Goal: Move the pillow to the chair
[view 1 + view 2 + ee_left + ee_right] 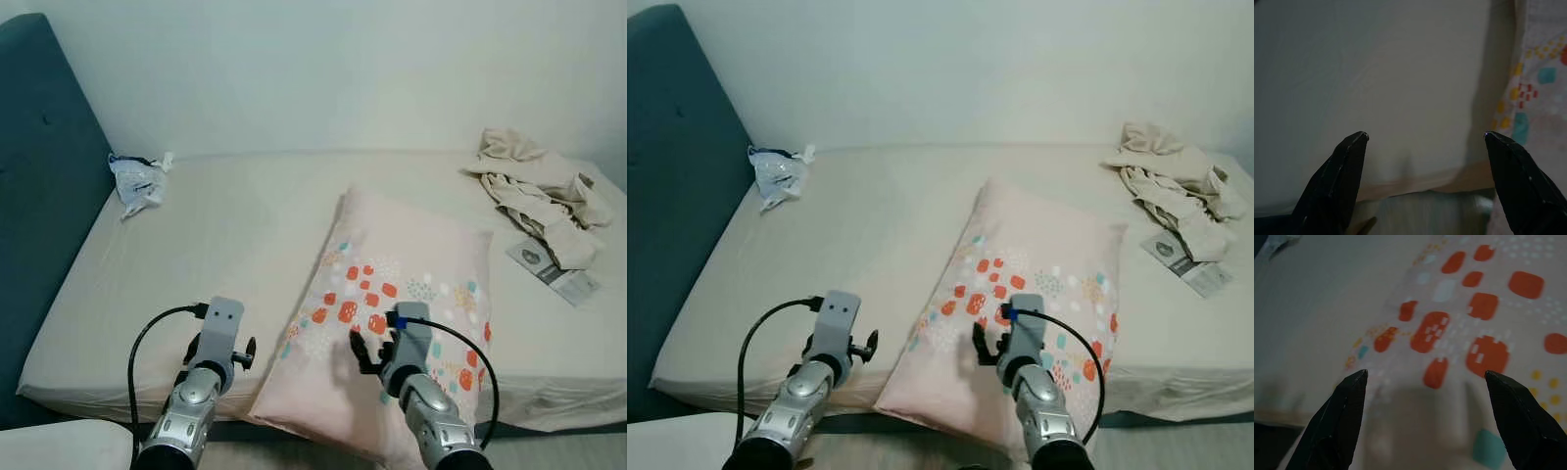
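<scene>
Pale pink fabric with orange, teal and yellow blotches is covering the pillow, which is lying on the bed right of centre, tilted, its near corner hanging over the bed's near edge. No brand or writing is showing on it. A printed leaflet is lying near the right edge of the bed, just beside the pile of beige clothes; its print is too small to read. A crumpled white plastic bag is sitting at the far left, close to the dark teal headboard.

Between the bag and the pillow, the cream sheet is lying bare and flat, giving open room across the left and far parts of the bed. A white wall is running behind the far edge.

The left gripper is hovering over the bed's near edge, just left of the pillow, its fingers spread wide and holding nothing; the left wrist view is showing the pillow's edge beside one fingertip. The right gripper is hanging above the near half of the pillow, over the orange blotches, its fingers also spread wide and holding nothing; whether they are touching the fabric cannot be told.
</scene>
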